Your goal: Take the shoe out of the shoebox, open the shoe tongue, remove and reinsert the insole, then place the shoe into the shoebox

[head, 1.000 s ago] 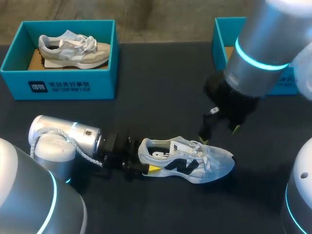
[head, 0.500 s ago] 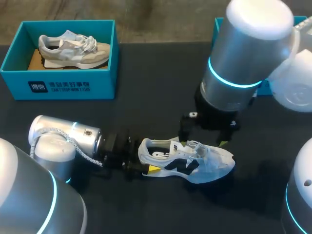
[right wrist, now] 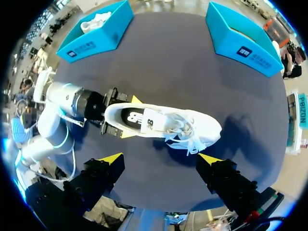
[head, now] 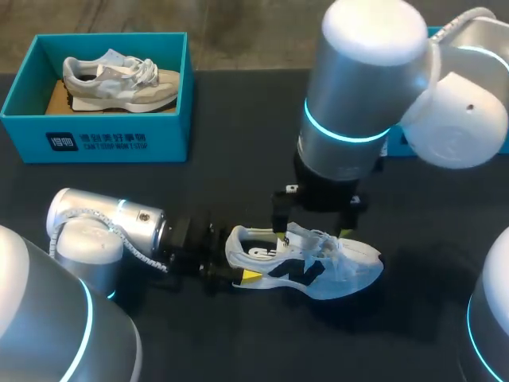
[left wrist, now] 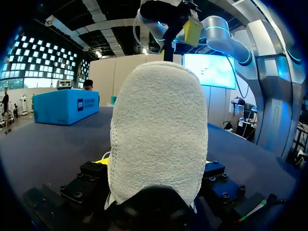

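- Two teal boxes sit at the far side of the table (head: 238,143). The left box (head: 95,143) has white print on its front wall, and the right box (right wrist: 240,41) has a white mark on its side.
- One grey-and-white second shoe (head: 119,79) lies inside the left box.
- The shoe (head: 306,267) is out of both boxes. It stands on its sole on the table, nearer the robot, with its toe pointing away from the left gripper (head: 238,264).
- A large dark letter logo is on the shoe's side, a printed mark on the insole (head: 258,251), and a small printed label on the tongue (head: 294,237).
- The left gripper lies low along the table, clamped on the shoe's heel, one yellow tip on each side.
- The right gripper (head: 314,229) hangs over the laces with its fingers wide apart, touching nothing.
- The table is dark and matte, and the shoe and the right arm throw soft shadows on it.
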`<state>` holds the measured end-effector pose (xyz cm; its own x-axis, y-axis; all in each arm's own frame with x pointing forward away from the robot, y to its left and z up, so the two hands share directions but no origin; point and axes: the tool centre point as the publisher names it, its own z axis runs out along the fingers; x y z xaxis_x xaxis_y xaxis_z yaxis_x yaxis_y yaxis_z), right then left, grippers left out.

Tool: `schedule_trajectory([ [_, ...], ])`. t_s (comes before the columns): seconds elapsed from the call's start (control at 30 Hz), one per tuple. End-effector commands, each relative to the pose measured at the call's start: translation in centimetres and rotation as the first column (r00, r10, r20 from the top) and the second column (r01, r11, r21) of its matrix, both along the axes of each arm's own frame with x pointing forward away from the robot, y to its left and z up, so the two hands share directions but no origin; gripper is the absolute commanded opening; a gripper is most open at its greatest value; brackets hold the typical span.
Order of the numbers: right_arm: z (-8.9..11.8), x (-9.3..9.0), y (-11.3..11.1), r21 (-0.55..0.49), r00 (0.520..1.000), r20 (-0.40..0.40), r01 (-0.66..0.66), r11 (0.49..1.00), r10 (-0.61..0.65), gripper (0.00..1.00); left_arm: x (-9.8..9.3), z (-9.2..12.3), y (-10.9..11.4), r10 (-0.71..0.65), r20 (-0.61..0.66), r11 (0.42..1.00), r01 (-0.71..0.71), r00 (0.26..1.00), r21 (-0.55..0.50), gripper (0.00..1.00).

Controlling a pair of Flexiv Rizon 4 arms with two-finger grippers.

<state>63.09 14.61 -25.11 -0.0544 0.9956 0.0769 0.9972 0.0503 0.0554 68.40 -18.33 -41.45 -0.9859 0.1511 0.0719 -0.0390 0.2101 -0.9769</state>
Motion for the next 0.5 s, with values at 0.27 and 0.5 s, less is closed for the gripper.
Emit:
schedule_trajectory([
  [0.27, -2.2, 0.5, 4.9, -0.218, 0.99, 0.046, 0.14, 0.966, -0.133, 1.0, -0.1, -0.5, 0.0, 0.001, 0.0, 1.0, -0.001, 1.0, 0.001, 0.0],
  [0.5, -2.8, 1.8, 4.9, -0.278, 0.988, 0.06, 0.155, 0.948, -0.144, 1.0, -0.1, -0.5, 0.0, 0.001, 0.0, 1.0, -0.001, 1.0, 0.001, 0.0],
])
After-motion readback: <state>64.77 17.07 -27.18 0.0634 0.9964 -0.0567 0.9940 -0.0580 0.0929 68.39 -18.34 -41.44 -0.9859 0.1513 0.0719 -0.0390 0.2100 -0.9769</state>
